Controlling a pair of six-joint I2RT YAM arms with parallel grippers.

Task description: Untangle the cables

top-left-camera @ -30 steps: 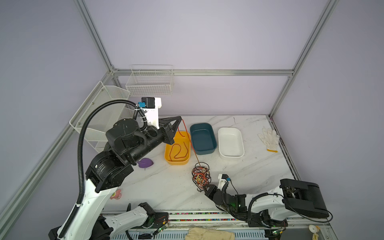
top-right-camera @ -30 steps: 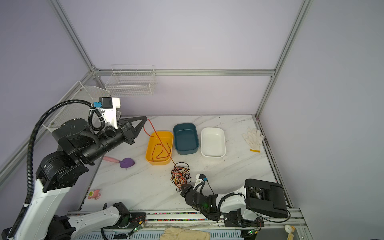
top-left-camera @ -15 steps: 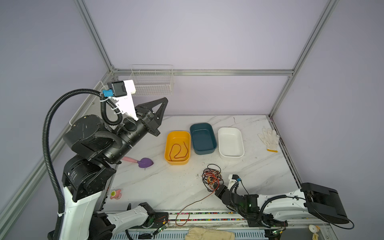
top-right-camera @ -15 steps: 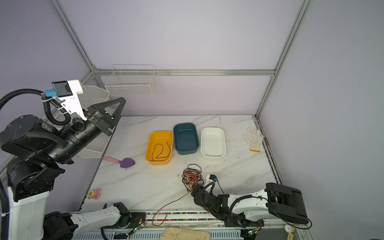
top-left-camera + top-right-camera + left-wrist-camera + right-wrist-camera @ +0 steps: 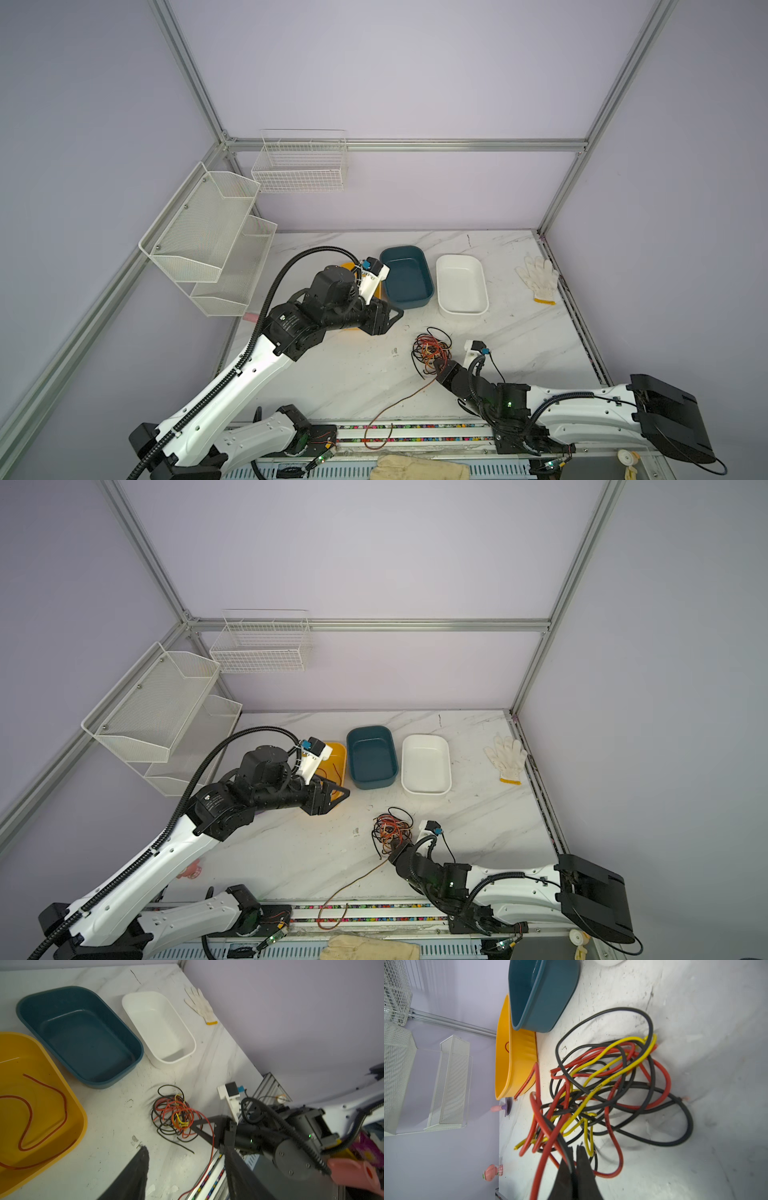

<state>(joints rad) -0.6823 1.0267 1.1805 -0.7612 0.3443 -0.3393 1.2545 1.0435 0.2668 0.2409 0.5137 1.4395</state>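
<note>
Marble table (image 5: 332,374), lavender walls. Cables (image 5: 430,351) lie knotted near the front; one strand (image 5: 405,399) trails over the front edge. Right fingers (image 5: 583,1172) clenched at the knot, grasp unclear; left fingers (image 5: 137,1174) released, empty, near the tray (image 5: 47,1057). Risk: a pull may drag the whole knot, or the strand may snag the rail (image 5: 415,427). Bare table lies left of the knot.

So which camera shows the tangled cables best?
The right wrist view: the tangled cables fill the picture, so red, black and yellow strands separate clearly. The left wrist view shows the cables whole but smaller; both top views show a tiny clump.
</note>
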